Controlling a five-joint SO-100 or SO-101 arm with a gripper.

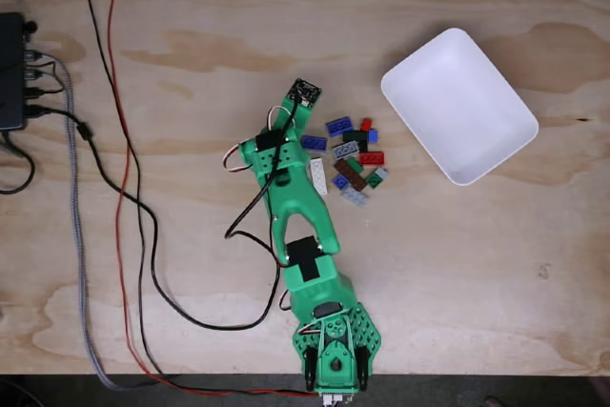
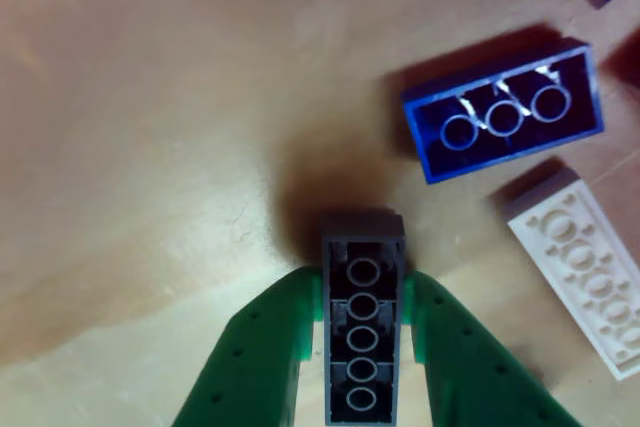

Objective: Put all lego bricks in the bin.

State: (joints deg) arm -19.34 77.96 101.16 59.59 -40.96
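The green arm (image 1: 303,212) stretches from its base at the table's (image 1: 191,283) near edge up toward the middle of the plywood, and its gripper (image 2: 362,342) is clamped on a dark grey brick (image 2: 362,322). The close other view shows it plainly: two green fingers (image 2: 262,362) press the long sides of that brick, hollow underside up, five round tubes in a row. The brick's lower end runs off the bottom of that picture, and whether it touches the wood or hangs above its shadow cannot be told.

To the right in that view lies a blue brick (image 2: 505,112), also upside down and apart from the gripped one, with a white plate (image 2: 590,282) just below it, cut off at the right edge. Another blue piece is clipped at the top right corner.

In the fixed view the lego bricks (image 1: 353,161) sit in a loose cluster just right of the arm's wrist, near the table's centre; several overlap or touch, and the exact count is hard to read. The gripper tip there is hidden under the arm's green wrist.

The bin (image 1: 458,105) lies tilted toward the right side, apart from the pile, with bare wood all around it. Cables (image 1: 114,188) trail down the left side, well away from the bricks.
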